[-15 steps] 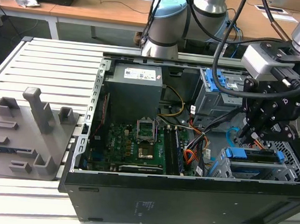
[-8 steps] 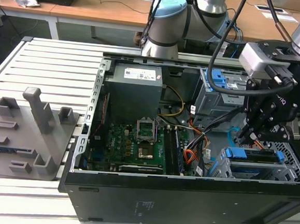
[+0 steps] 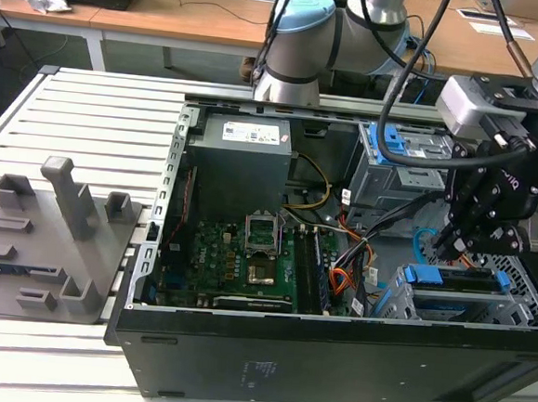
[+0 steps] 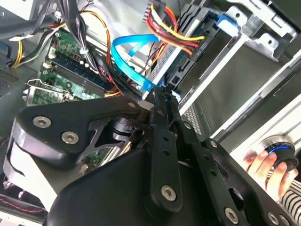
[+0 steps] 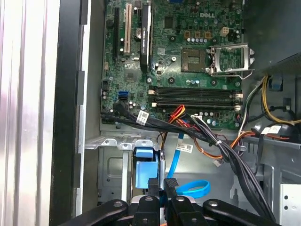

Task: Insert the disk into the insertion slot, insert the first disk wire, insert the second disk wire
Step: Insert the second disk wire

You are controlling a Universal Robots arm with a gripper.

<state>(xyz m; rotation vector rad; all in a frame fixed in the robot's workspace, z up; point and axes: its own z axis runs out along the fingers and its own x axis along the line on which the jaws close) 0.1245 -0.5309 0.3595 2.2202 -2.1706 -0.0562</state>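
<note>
My gripper (image 3: 454,242) hangs just above the light grey perforated cage of the insertion slot (image 3: 523,288), at the exterior view's right. The disk (image 3: 456,281), with its blue front tab, sits inside that slot. In both wrist views my fingertips (image 4: 159,96) are pressed together on the end of the second disk wire (image 4: 128,52), the flat light-blue cable that loops away from them (image 5: 194,189). The first disk wire (image 4: 170,29), a red, yellow and black bundle, runs to the disk's rear edge next to the blue tab (image 4: 228,20).
The taller grey cage with a blue latch (image 3: 396,144) stands behind the slot. The motherboard (image 5: 188,56) and thick black cable bundles (image 5: 225,150) lie close by. A person's hand (image 4: 261,165) rests on a round knob outside the case. A grey parts fixture (image 3: 52,231) sits at the exterior view's left.
</note>
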